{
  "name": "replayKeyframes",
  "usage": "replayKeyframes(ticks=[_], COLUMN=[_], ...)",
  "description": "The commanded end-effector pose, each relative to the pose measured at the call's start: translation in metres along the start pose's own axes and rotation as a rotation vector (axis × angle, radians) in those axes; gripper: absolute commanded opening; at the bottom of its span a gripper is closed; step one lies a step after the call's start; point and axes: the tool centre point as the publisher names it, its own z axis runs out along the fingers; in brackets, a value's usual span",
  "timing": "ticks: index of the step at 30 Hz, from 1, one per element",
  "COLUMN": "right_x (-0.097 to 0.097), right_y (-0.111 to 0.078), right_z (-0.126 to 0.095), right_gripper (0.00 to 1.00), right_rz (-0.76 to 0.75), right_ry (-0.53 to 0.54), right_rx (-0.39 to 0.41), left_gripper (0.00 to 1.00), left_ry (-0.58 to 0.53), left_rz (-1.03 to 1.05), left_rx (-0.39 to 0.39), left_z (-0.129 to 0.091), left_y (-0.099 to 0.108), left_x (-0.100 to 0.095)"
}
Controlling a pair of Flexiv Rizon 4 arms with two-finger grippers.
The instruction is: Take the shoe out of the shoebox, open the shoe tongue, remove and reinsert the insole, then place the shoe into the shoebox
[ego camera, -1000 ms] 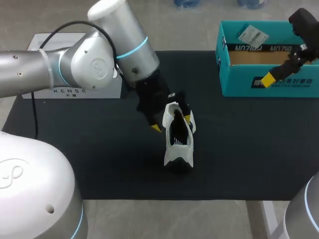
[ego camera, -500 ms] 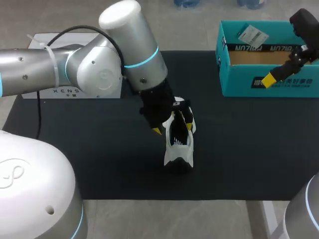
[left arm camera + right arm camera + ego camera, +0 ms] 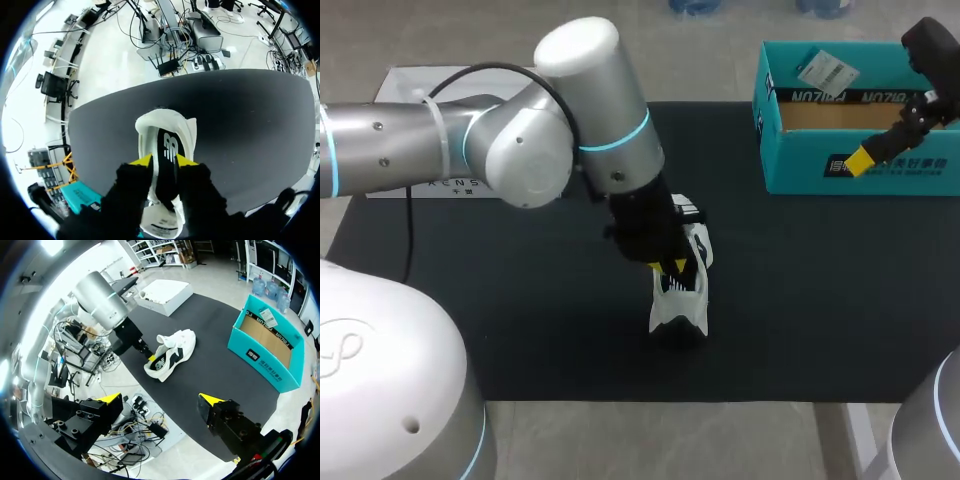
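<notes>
A white shoe point(image 3: 678, 300) with black panels stands upright in the middle of the black mat, its opening facing up. My left gripper point(image 3: 669, 265) is down at the shoe's mouth. In the left wrist view its fingertips point(image 3: 141, 161) are on both sides of the black insole, and it is still closing. The teal shoebox point(image 3: 850, 172) stands at the far right, holding only a paper tag. My right gripper point(image 3: 161, 399) hovers wide open and holds nothing, near the shoebox's front wall in the head view and far from the shoe point(image 3: 170, 352).
A white flat box point(image 3: 395, 85) lies at the back left, partly behind my left arm point(image 3: 520, 140). The black mat point(image 3: 820, 300) covers the table; its front edge runs just below the shoe.
My left gripper moved right and down onto the shoe's mouth, and its fingers closed most of the way from wide open, above the insole. The right arm and the shoe stayed put.
</notes>
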Motion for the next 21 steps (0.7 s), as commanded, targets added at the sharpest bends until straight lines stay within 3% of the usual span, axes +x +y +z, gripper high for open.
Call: replayKeyframes(ticks=[1,16,21], right_x=[-0.001,-0.001,-0.001], right_y=[0.002,0.002,0.002], right_z=[0.001,0.001,0.001], right_gripper=[1.0,1.0,1.0], right_rz=[0.001,0.001,0.001], right_ry=[0.001,0.001,0.001], right_rx=[0.005,0.005,0.005], left_gripper=[0.0,0.0,0.0], left_ry=[0.042,0.148,0.15], left_rz=[0.003,0.022,0.027], left_rx=[-0.004,0.007,0.005], left_z=[0.023,0.094,0.093], left_y=[0.005,0.001,-0.001], left_x=[-0.008,0.016,0.018])
